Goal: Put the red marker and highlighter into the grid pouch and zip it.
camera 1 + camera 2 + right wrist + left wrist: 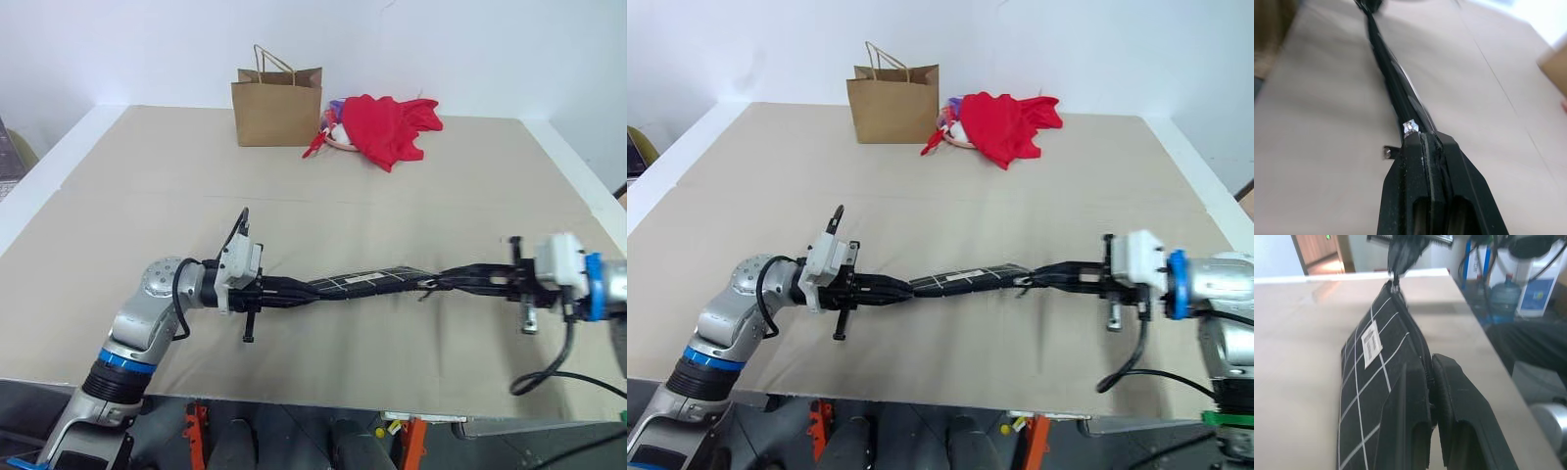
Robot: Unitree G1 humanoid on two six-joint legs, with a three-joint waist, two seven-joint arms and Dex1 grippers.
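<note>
The grid pouch (367, 281), black with thin white lines and a small white label, hangs stretched level above the table between both grippers. My left gripper (294, 290) is shut on its left end; the left wrist view shows the fingers (1415, 396) clamped on the pouch (1371, 377) along its zipper edge. My right gripper (446, 281) is shut on the right end. In the right wrist view, a silver zipper piece (1410, 128) sits at the tips of the right gripper (1431, 142). The red marker and the highlighter are out of view.
A brown paper bag (277, 106) stands at the far side of the beige table (147, 196), with a red cloth heap (387, 125) to its right. The table's front edge runs just below both arms.
</note>
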